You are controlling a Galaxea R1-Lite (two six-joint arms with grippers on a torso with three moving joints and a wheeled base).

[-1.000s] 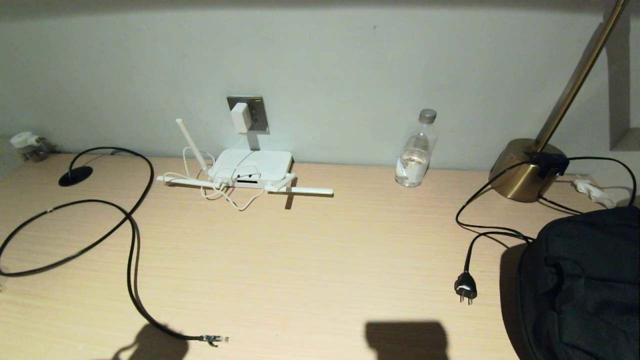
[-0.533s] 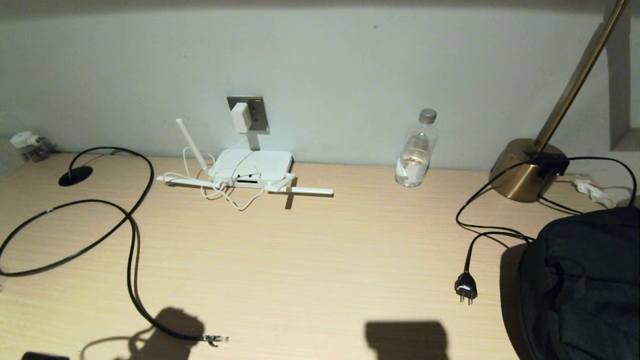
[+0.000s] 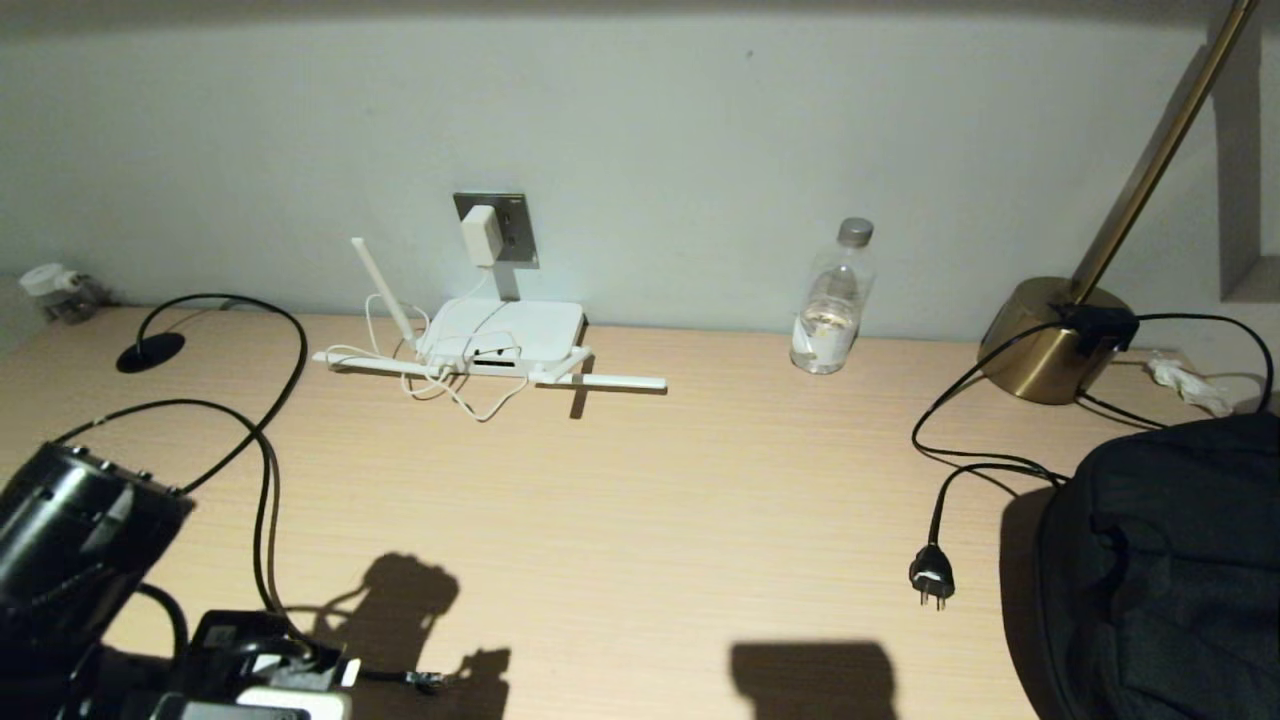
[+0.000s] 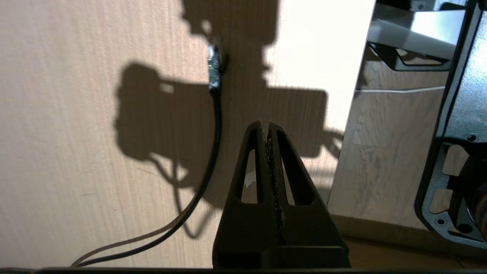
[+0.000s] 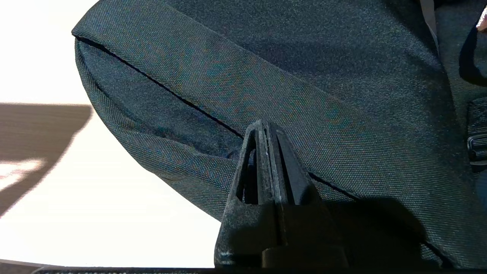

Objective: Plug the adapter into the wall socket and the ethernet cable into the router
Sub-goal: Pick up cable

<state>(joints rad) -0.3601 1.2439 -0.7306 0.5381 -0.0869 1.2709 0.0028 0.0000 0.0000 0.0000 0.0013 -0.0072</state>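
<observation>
On the wall behind the wooden bench [image 3: 700, 480], the adapter [image 3: 479, 235] sits plugged into the grey wall socket [image 3: 508, 226], its thin white cord dropping to the router [image 3: 503, 336] just below. The router lies flat against the wall with one antenna upright and others lying along the bench. The ethernet cable [image 3: 262, 480] loops across the left part of the bench, and its clear plug end [image 4: 214, 68] lies free near the front edge, well apart from the router. At the lower left corner of the head view the left arm reaches over the bench; the left gripper [image 4: 266, 127] hovers just beside the cable, a little short of the plug, its fingers clenched together on nothing. The right gripper [image 5: 265, 126] hangs beside a black bag [image 3: 1170, 560] at the right of the bench, fingers likewise pressed together and empty. Behind and to the left of the bag stand a water bottle [image 3: 832, 300] and a brass lamp [image 3: 1050, 340], with a black two-pin plug [image 3: 931, 575] lying on the bench beside the bag.
</observation>
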